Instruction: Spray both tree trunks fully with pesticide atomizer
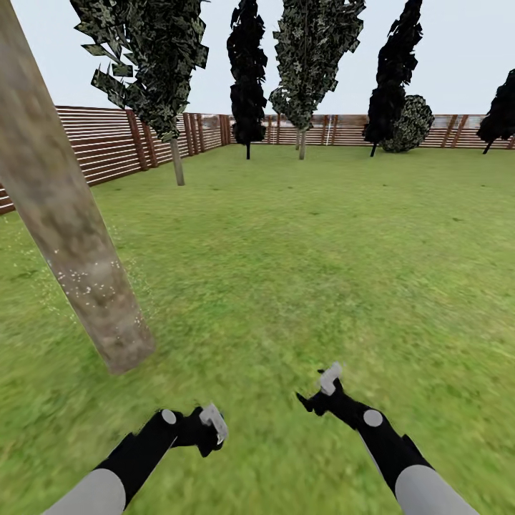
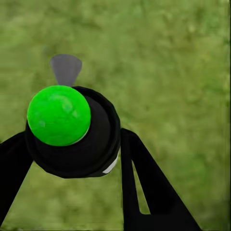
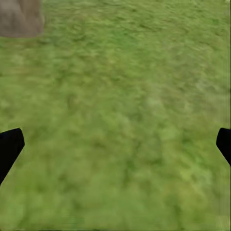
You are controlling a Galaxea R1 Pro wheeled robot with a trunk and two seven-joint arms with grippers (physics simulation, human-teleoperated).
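On the lawn, head view: the near tree trunk (image 1: 68,236) rises at about ten o'clock from both arms, leaning across the frame; its foot meets the grass (image 1: 286,243) close to the left arm

Pesticide: a scatter of white specks (image 1: 89,282) shows on the lower trunk and on the grass beside it; higher bark looks bare, so I judge the covering incomplete

Pesticide atomizer: in the left wrist view a dark round body with a bright green cap, the pesticide atomizer (image 2: 72,132), sits between the black fingers; a grey nozzle-like tab pokes out beyond it; its long axis seems to run along the fingers, away from the camera

Left gripper (image 1: 207,428): clenched around the atomizer, low at seven o'clock; this is the nearer arm to the trunk

Right gripper (image 3: 115,144): fingers spread wide with only grass between them; released, holding nothing; the trunk's base (image 3: 19,17) lies well beyond

Key relation: the trunk lies forward and left of the held sprayer, near but apart; the next move likely needs the nozzle turned toward eleven o'clock and raised

Second tree (image 1: 154,64): at eleven o'clock, well apart, by the wooden fence (image 1: 100,146); more trees and a round bush (image 1: 409,123) at twelve to one o'clock

Obstacles: none seen on the grass between arm and trunk
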